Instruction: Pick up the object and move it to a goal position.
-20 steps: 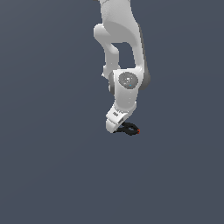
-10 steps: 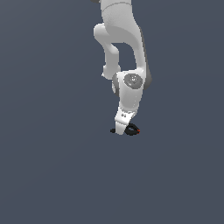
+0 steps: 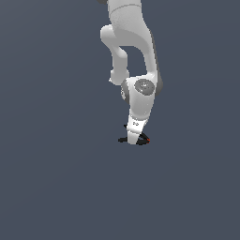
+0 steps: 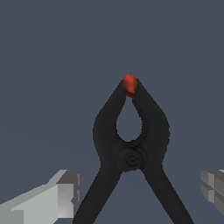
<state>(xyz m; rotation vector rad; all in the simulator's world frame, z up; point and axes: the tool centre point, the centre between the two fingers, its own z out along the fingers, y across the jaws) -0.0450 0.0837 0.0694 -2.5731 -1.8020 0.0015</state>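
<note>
Object [image 4: 130,153]: black spring clamp, 2 curved arms crossing at a round pivot, red-orange tip [image 4: 130,84] where the short ends meet. It lies flat on the grey floor [image 3: 56,187], directly under the wrist, between the fingers. Judged light, rigid, smooth plastic; the splayed handle legs may slip or squeeze together, so the pivot hub looks the safest hold. Gripper [image 4: 140,192]: spread wide, 1 finger [image 4: 61,197] on each side of the handle legs, neither touching. In the exterior view the arm [image 3: 136,89] stands almost vertical over it.
</note>
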